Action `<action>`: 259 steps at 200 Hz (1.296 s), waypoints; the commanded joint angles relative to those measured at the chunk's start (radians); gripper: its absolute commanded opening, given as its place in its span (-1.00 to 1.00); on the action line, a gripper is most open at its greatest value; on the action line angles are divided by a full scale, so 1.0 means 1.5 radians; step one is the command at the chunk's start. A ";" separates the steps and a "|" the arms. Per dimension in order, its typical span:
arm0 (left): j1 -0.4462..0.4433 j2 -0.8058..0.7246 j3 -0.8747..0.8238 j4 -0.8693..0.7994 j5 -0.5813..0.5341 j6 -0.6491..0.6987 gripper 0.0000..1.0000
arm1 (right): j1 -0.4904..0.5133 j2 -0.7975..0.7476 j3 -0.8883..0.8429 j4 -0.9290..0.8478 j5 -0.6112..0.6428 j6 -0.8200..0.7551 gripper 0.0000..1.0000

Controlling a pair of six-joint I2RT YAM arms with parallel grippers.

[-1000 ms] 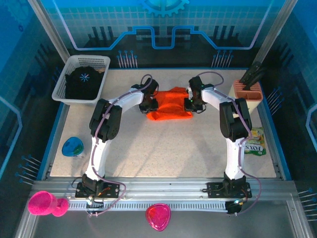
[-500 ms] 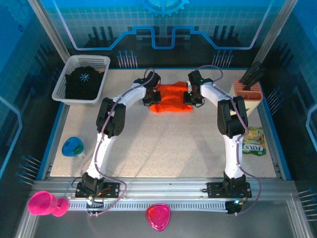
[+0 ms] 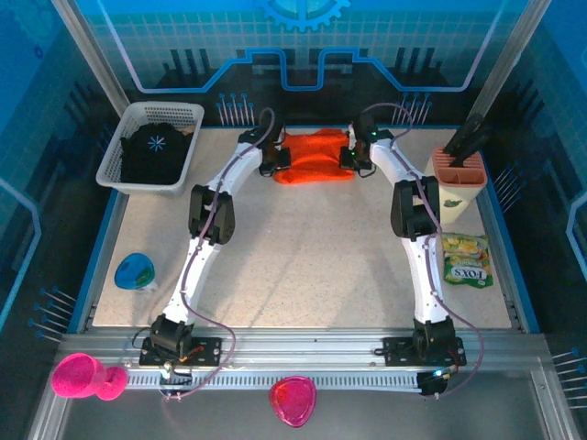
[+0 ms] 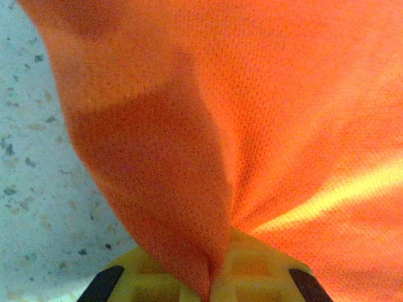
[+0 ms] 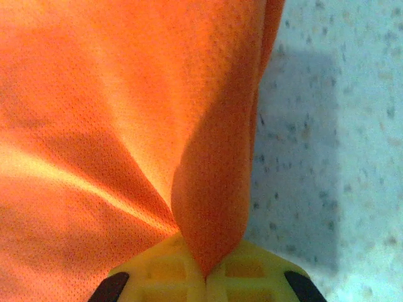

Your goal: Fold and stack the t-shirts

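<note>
1. Step in hand: the sliding away of the orange t-shirt (image 3: 315,158), which is lying bunched at the middle of the bench's (image 3: 303,266) far edge.
2. The left gripper (image 4: 211,286) is pinching the shirt's left margin and the right gripper (image 5: 204,272) its right margin, with cloth pulling taut from each.
3. The left arm (image 3: 209,215) and right arm (image 3: 413,215) are reaching at long stretch, wrists turning inward to face each other.
4. The black t-shirt (image 3: 154,154) is sitting in the basket (image 3: 167,109) at the far left corner.
5. Judgement: the next move is calling for both grippers to open and let go of the shirt.
</note>
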 commanded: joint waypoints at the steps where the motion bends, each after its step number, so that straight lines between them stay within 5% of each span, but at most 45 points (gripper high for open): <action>1: 0.032 0.027 0.020 0.032 0.044 0.022 -0.99 | -0.016 0.037 0.048 -0.043 -0.002 0.015 -1.00; 61: 0.040 0.020 0.035 0.105 0.036 0.050 -0.69 | -0.018 0.025 0.012 -0.018 -0.005 0.023 -1.00; 81: 0.040 0.015 0.034 0.107 0.046 0.048 -0.12 | -0.018 0.022 0.012 -0.017 -0.009 0.024 -0.94; 108: 0.038 -0.020 0.012 0.117 0.049 0.062 0.97 | -0.019 0.006 0.012 -0.018 -0.010 0.019 -0.35; 136: 0.038 -0.087 -0.043 0.155 0.036 0.069 0.98 | -0.019 -0.034 0.011 -0.030 -0.003 0.001 0.24; 196: 0.034 -0.248 -0.085 0.180 0.013 0.115 0.98 | -0.020 -0.242 -0.123 0.001 0.011 -0.039 0.55; 202: 0.032 -0.275 -0.102 0.190 0.008 0.121 0.98 | -0.020 -0.271 -0.146 0.009 0.012 -0.041 0.92; 206: 0.031 -0.293 -0.117 0.197 0.005 0.125 0.98 | -0.019 -0.289 -0.165 0.016 0.012 -0.043 0.99; 259: 0.019 -0.658 -0.531 0.435 -0.043 0.154 0.99 | -0.014 -0.587 -0.453 0.137 0.036 -0.083 1.00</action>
